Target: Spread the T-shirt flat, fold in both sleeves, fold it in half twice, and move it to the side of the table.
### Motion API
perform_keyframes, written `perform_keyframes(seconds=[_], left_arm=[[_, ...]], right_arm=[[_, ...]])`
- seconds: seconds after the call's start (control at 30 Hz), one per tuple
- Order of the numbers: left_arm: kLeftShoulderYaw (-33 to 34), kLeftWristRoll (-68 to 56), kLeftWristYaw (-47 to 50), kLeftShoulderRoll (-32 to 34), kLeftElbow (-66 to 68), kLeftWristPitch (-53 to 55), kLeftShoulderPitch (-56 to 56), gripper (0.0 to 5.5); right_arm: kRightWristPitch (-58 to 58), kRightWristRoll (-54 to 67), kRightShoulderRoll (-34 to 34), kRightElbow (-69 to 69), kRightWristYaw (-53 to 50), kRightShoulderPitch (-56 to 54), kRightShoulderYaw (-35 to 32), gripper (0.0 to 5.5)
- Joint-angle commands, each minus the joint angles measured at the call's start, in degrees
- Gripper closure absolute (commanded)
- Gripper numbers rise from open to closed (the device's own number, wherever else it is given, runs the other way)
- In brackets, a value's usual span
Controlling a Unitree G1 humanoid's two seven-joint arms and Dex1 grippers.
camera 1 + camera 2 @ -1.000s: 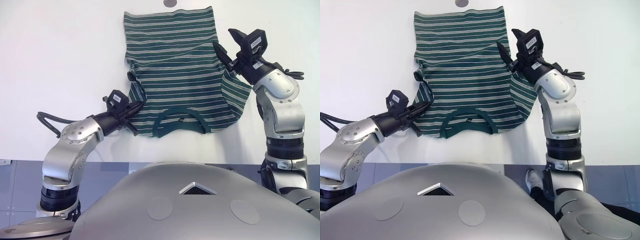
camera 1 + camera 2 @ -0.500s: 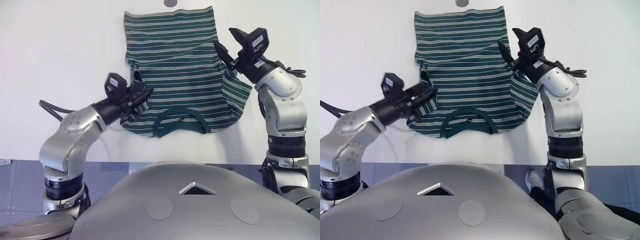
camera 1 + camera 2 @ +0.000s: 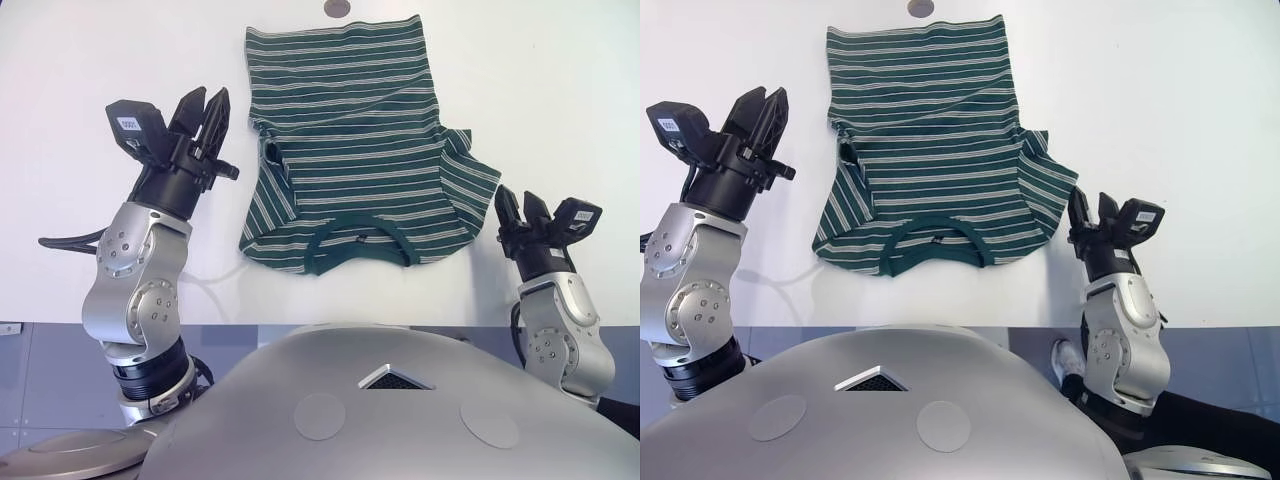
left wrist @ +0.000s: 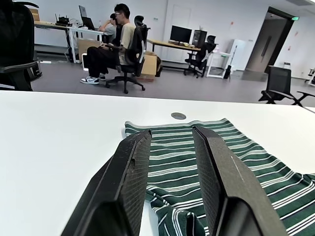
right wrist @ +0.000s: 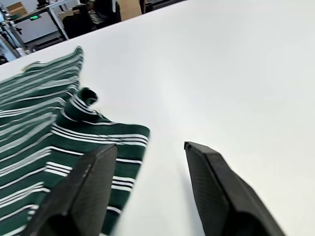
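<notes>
As you look down from the head camera, you have one T-shirt [image 3: 350, 150] on the white table [image 3: 100, 60]. It is dark green with thin white stripes and lies in the upper middle of the frame, its hem toward the top edge and its neck opening [image 3: 362, 245] toward the bottom. Its body lies mostly flat, and you can count two sleeves. One sleeve [image 3: 262, 210] is at the shirt's left edge, slanting down along the body with a small bunch of cloth at the armpit. The other sleeve [image 3: 470, 185] is at the right edge, also slanting down and outward, with a curl of fabric at its upper corner. One small grey round disc [image 3: 337, 8] sits in the table just past the hem, at the very top of the frame. You have two grippers, and neither touches the shirt. Your left gripper [image 3: 205, 102] stands at the upper left of the frame, raised off the table and pointing toward the top, near the shirt's left side but clear of it. Its two fingers [image 4: 129, 177] are spread apart with only air between them, and in the left wrist view the striped cloth lies beyond their tips. Your right gripper [image 3: 517, 200] is at the lower right of the frame, just beside the right sleeve's outer edge and apart from it. Its two fingers [image 5: 88, 187] are likewise parted wide and hold nothing, and in the right wrist view the sleeve's corner lies on the table near one of them.
</notes>
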Motion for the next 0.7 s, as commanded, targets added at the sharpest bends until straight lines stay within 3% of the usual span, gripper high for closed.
perform_keyframes(seconds=[0.03,0.27,0.7], left_arm=[[-0.4,0.7,0.3,1.2,1.1,-0.5,-1.3,3.95],[-2.0,0.9,0.9,0.4,1.5,-1.3,-0.7,3.95],[-2.3,0.7,1.5,0.7,2.6,-2.6,-0.6,3.94]], right_arm=[[6.9,4.1,1.9,1.0,-4.7,-6.2,-0.3,2.96],[15.6,7.2,3.1,0.9,-12.8,-13.6,-1.5,2.96],[17.4,5.0,3.0,5.4,-15.4,-15.0,0.5,3.05]])
